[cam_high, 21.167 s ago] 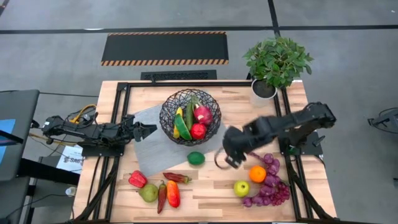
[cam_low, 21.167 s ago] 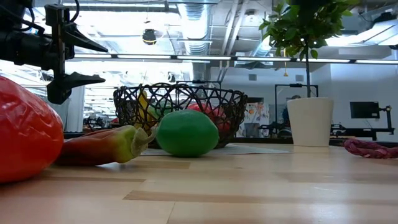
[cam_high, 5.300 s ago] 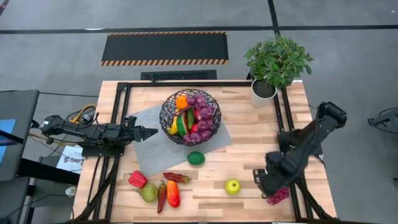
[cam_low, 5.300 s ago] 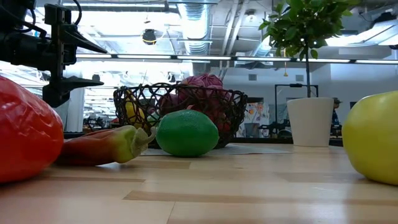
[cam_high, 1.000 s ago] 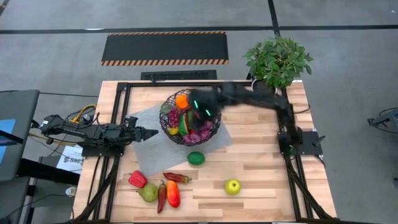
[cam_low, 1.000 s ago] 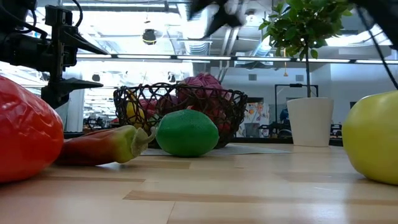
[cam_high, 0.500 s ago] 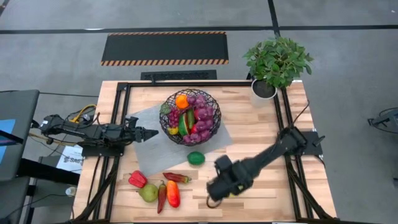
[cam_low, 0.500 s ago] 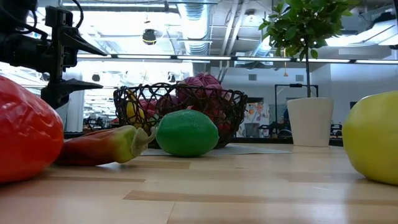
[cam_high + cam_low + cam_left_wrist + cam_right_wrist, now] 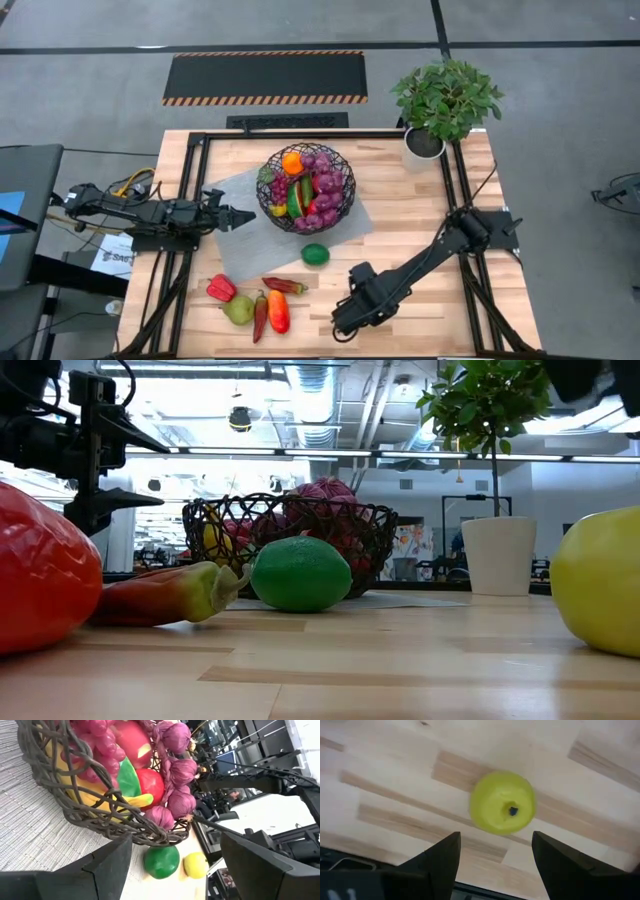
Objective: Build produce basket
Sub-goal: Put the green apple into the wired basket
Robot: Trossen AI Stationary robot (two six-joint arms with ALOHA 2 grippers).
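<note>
The black wire basket (image 9: 307, 187) stands on a grey mat (image 9: 240, 245) and holds purple grapes, an orange and other produce; it also shows in the low view as the basket (image 9: 290, 538). A yellow-green apple (image 9: 502, 810) rests on the wood near the table's near edge, also seen as the apple (image 9: 600, 585). My right gripper (image 9: 496, 839) hangs open above it, fingers pointing down, touching nothing; in the high view my right gripper (image 9: 345, 315) and its arm hide the apple. My left gripper (image 9: 240, 214) waits open left of the basket, level with the table.
A lime (image 9: 315, 254) lies near the mat's near corner. A red pepper (image 9: 221, 288), a pear (image 9: 238, 311), a chili (image 9: 285, 286) and two long peppers (image 9: 270, 313) lie at the near left. A potted plant (image 9: 445, 100) stands at the far right corner.
My right arm has swung from above the basket across to the near part of the table and now hangs over the apple, having shifted a little farther toward the near left in the last half second. The left arm and the produce outside the basket have stayed put.
</note>
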